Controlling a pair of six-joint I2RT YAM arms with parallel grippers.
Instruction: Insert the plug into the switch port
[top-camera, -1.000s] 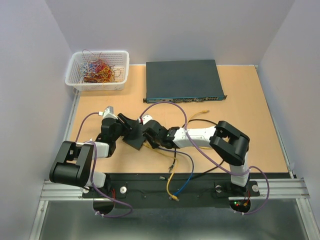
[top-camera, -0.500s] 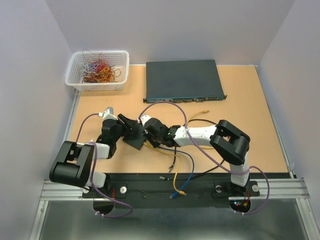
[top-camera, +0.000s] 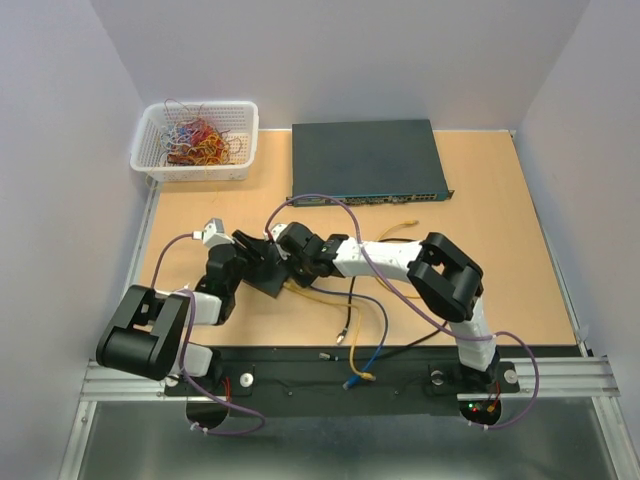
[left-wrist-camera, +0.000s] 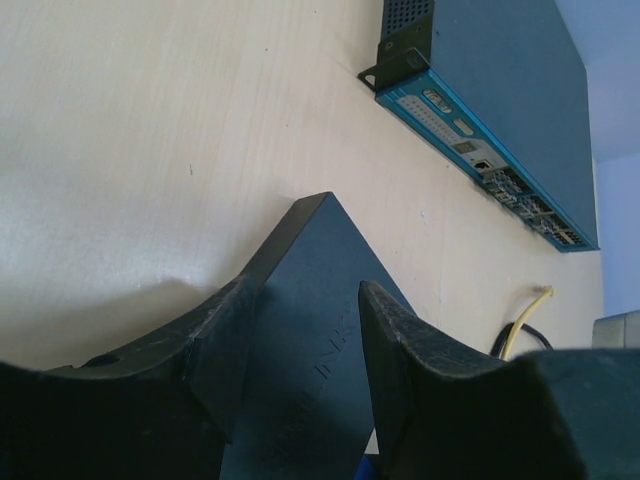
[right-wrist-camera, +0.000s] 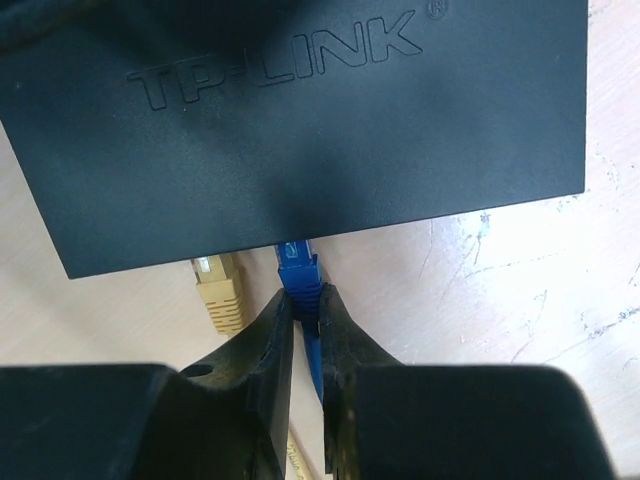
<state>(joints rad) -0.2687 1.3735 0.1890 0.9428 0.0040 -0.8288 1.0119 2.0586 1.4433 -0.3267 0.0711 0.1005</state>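
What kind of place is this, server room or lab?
Most likely a robotics lab cell, not a server room: a rack switch lies unracked on a wooden table, with a basket of tangled wires beside it.

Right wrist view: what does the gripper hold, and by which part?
The right gripper holds the blue plug by the boot just behind its head, which is at the edge of the black box.

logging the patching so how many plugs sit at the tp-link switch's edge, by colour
blue plug: 1
yellow plug: 1
total at the TP-Link switch: 2
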